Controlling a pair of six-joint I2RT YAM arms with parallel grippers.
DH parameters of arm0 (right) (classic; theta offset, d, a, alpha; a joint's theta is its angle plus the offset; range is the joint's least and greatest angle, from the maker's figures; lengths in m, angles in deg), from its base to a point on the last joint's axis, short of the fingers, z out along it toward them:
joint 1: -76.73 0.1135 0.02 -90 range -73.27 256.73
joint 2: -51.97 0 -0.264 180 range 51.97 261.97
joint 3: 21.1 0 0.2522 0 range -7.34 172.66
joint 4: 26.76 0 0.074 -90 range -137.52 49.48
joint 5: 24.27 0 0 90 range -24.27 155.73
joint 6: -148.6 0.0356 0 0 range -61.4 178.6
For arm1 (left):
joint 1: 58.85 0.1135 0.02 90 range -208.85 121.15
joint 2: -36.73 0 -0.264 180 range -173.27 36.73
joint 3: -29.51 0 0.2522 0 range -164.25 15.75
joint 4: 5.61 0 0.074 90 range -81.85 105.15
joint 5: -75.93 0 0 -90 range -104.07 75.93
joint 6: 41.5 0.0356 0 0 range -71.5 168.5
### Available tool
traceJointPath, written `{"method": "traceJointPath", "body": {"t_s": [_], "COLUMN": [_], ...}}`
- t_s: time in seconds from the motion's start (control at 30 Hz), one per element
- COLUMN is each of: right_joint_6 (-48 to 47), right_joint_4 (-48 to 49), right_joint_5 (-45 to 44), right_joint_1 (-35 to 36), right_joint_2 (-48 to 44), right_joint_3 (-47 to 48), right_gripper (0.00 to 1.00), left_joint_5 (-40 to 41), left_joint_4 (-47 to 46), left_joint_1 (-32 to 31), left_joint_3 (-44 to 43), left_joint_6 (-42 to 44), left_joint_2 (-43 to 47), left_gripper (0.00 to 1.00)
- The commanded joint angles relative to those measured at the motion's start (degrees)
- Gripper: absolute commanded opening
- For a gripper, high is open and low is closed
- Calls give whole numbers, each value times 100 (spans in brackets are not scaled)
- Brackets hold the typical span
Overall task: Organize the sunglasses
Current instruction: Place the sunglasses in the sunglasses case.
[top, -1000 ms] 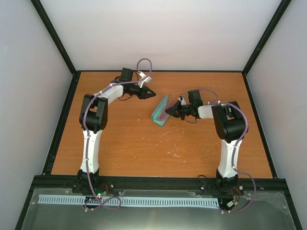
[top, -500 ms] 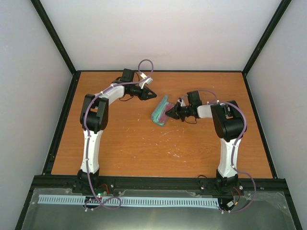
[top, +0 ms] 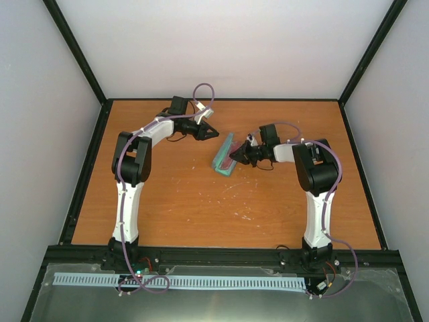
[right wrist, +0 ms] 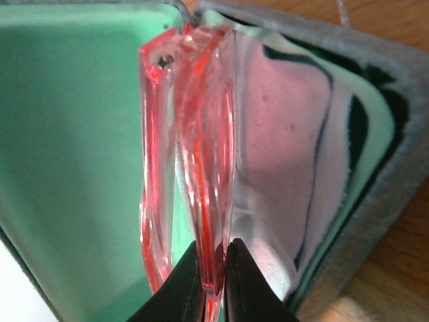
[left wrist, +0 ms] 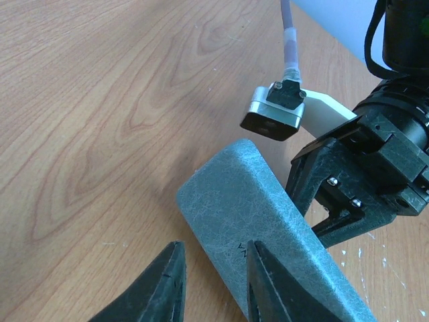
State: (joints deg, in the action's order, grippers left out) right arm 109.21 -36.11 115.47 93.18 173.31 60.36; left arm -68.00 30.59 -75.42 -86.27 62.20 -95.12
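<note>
– Right gripper (top: 236, 155), top view: what is it doing?
– Reaching left into the open case (top: 222, 159), which sits on the table (top: 201, 208) far of centre. Left gripper (top: 213, 132) hovers just far-left of the case. From up here the load is only a reddish smear.
– Left wrist view?
– Jaws apart, nothing between them. One finger overlaps the case's grey-blue shell; contact cannot be confirmed. The other arm's fingertips are hidden behind that shell.
– Right wrist view?
– Fingers clenched on the folded sunglasses (right wrist: 201, 154), held edge-on inside the case, green lining (right wrist: 67, 147) on the left, pale cloth (right wrist: 288, 174) on the right.
– Step in hand?
– Insertion, I judge. Next move calls for easing the frame down until it seats, then releasing and withdrawing before the lid is closed.
– Anything unclear?
– Whether the frame already touches the lining. The case's near end is cut off.
</note>
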Motion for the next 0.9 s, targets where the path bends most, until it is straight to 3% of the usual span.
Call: {"method": "traceJointPath", "body": {"t_s": [0.0,0.3,0.53,0.73,0.8,0.87], "right_joint_6": [-366,-705,-1073,-1251,-1260,-1257], "right_joint_4": [-604,-1227,-1976,-2370,-2398,-2409], "right_joint_5": [-97,-286,-528,-679,-699,-693], "right_joint_1": [43,42,34,7,-2,-5], "right_joint_2": [64,-22,-80,-199,-236,-279], "right_joint_3": [143,427,815,979,990,991], "right_gripper": [11,34,35,18,20,30], "left_joint_5": [19,40,70,75,92,98], "left_joint_4": [68,68,98,87,96,95], "left_joint_1": [-38,-73,-82,-100,-115,-125], "left_joint_3": [-55,-64,-69,-73,-73,-65], "left_joint_6": [113,151,203,237,246,256], "left_joint_2": [-68,-88,-86,-95,-91,-95], "left_gripper": [27,28,28,27,27,27]}}
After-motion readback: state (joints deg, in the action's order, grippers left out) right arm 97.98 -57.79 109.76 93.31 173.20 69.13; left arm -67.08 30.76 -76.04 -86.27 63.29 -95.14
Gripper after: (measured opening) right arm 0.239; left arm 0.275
